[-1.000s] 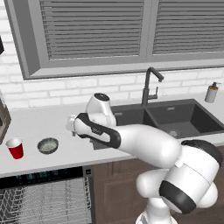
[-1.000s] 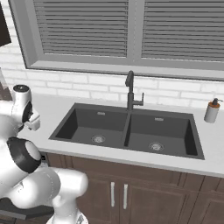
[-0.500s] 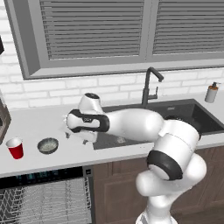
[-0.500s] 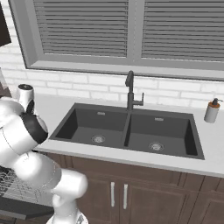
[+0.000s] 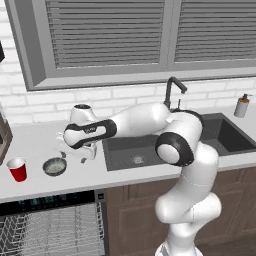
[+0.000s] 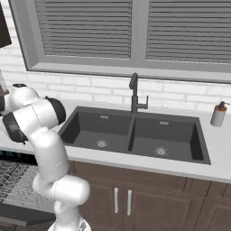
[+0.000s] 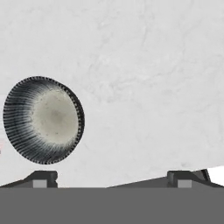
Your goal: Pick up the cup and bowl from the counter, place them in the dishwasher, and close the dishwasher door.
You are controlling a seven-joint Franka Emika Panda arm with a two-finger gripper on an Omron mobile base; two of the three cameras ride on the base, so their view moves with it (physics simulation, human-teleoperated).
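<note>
Beside the spread-apart pincer point(image 5: 73, 159) on the surface point(image 5: 35, 145), the bowl point(image 5: 54, 166) looks light, stiff, slick; grip its rim.

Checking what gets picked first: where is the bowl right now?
In the left base view the bowl sits on the counter, between the cup and the open gripper, above the dishwasher.

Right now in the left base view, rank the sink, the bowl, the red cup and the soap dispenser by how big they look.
1. The sink, by far the largest, though the arm covers part of it.
2. The bowl and the cup look about alike; I would not rank them.
3. The soap dispenser looks smallest, but it stands farther back, so that is unsure.
</note>
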